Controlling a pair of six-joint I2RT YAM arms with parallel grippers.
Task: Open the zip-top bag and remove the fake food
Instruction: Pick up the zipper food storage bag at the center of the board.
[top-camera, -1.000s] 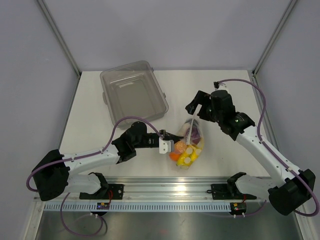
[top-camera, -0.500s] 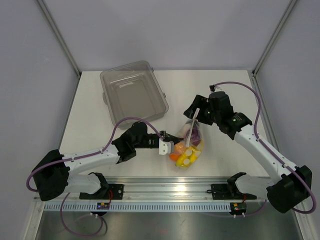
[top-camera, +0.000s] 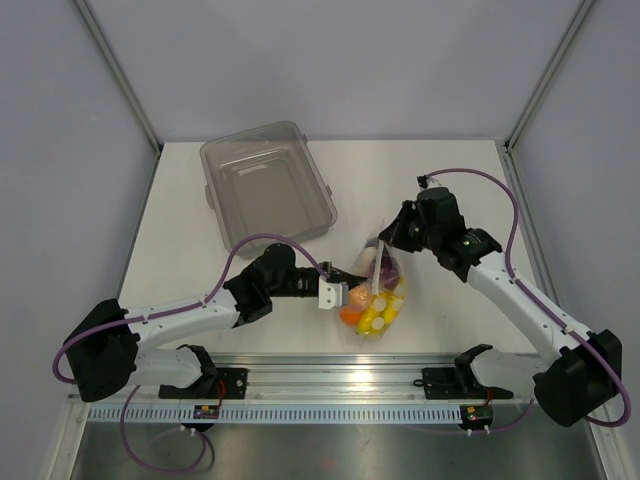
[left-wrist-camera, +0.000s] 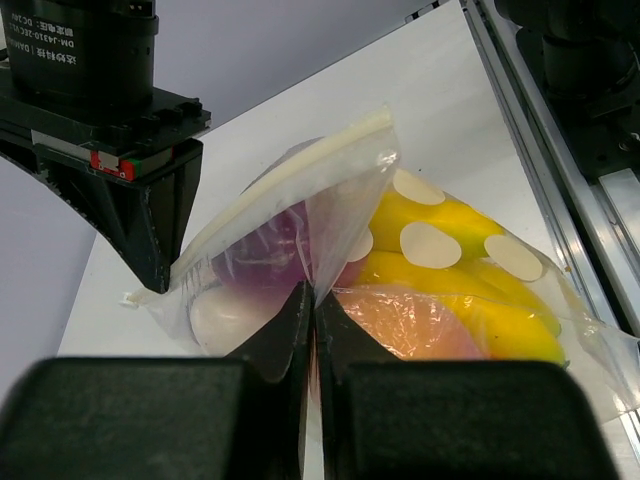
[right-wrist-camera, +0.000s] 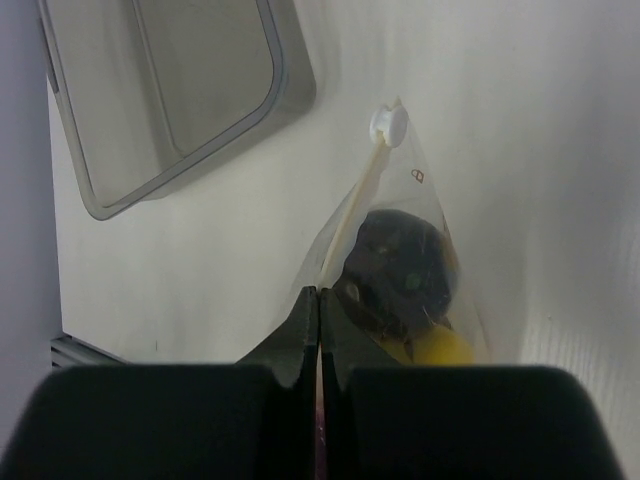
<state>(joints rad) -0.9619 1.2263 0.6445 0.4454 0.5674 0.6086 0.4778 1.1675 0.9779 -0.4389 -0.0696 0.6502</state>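
Left arm (top-camera: 180, 320): reaches from the near-left corner in toward the middle of the worktop (top-camera: 180, 240).

Tub (top-camera: 268, 190): clear-grey, rectangular, lying at back left, apart from everything else. The right wrist view catches one of its corners (right-wrist-camera: 170, 90).

Left jaws: pressed together, pinching a fold of the bag's clear film on its left side. The left wrist view shows the film drawn into the seam between the two black tips.

Zip-top bag (top-camera: 378, 285): right of centre, near the front edge, between the two sets of jaws. Its loaded end lies toward the near rail. Its pale zip strip (left-wrist-camera: 290, 175) is on the far side, raised. I cannot tell whether the strip is parted.

Fake food, all inside the bag:
- yellow banana bunch (left-wrist-camera: 460, 260) with white round spots, at the near end
- orange-peach piece (left-wrist-camera: 400, 320), just beside the banana
- dark purplish-red round piece (left-wrist-camera: 265, 255), under the strip
- white piece (left-wrist-camera: 215, 315), touching the round piece

From the right wrist view, the dark round piece (right-wrist-camera: 400, 265) sits above a patch of yellow (right-wrist-camera: 445, 350).

Right jaws: pressed together on the bag's film at the far end of the zip strip. A small white knob (right-wrist-camera: 387, 122) is at that same end.

Right arm (top-camera: 520, 300): comes in from the near-right corner, its wrist tipped down over the bag.
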